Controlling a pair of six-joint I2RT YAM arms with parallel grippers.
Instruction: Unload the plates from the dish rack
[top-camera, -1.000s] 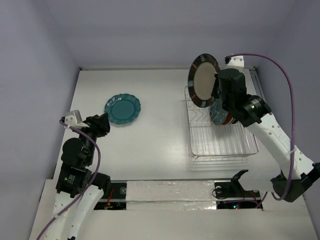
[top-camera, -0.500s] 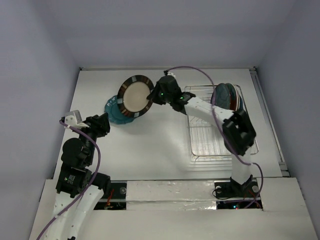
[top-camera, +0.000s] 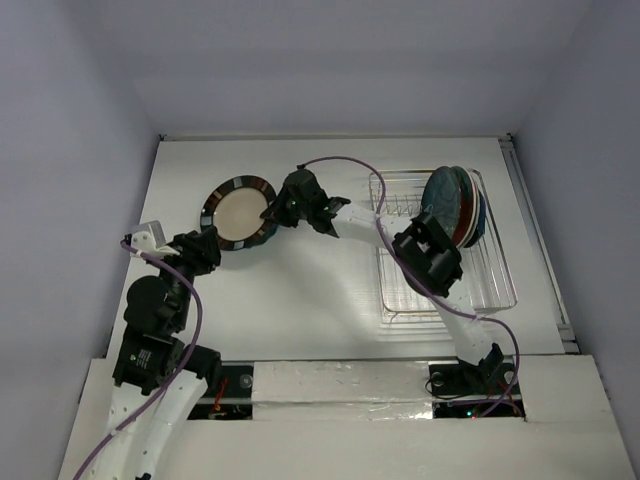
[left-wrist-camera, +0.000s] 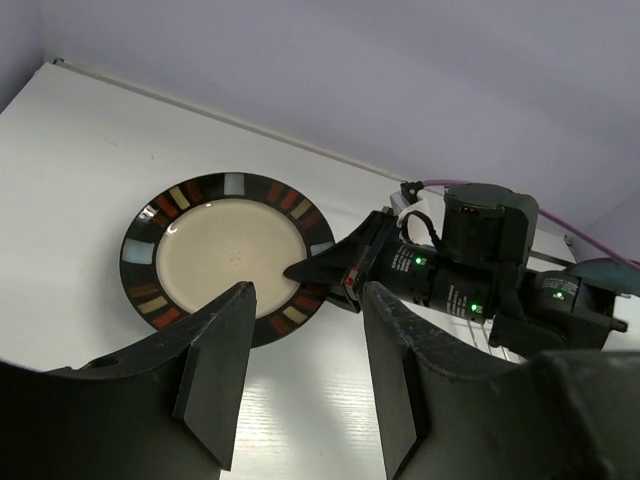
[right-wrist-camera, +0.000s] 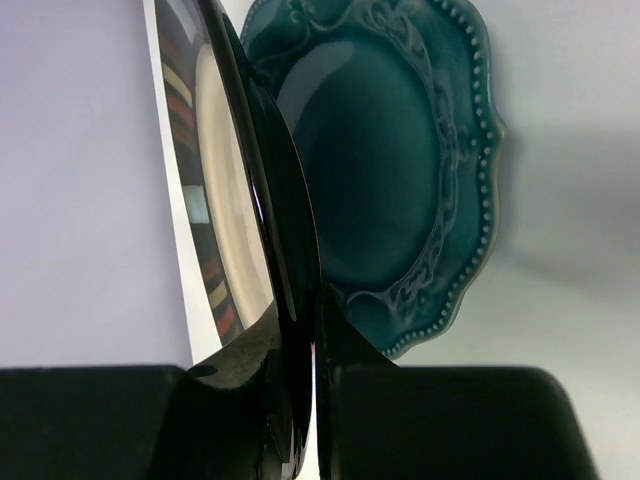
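Note:
My right gripper (top-camera: 277, 209) is shut on the rim of the cream plate with a dark banded rim (top-camera: 238, 212) and holds it at a low tilt at the table's left middle. In the right wrist view the rim (right-wrist-camera: 285, 200) sits between my fingers (right-wrist-camera: 345, 350), just over a teal plate with a beaded edge (right-wrist-camera: 390, 170) that lies on the table. My left gripper (top-camera: 200, 249) is open and empty just in front of the cream plate (left-wrist-camera: 225, 255). The dish rack (top-camera: 500, 290) stands at the right with several plates (top-camera: 452, 203) upright at its far end.
The right arm (top-camera: 420, 250) stretches from the near right across the rack's left side to the plate. Lilac walls close in the left, far and right sides of the white table (top-camera: 300, 290). The left arm's base (top-camera: 150, 350) is at the near left.
My right arm has carried the cream plate from above the rack leftward and down over the teal plate. The left arm has not moved.

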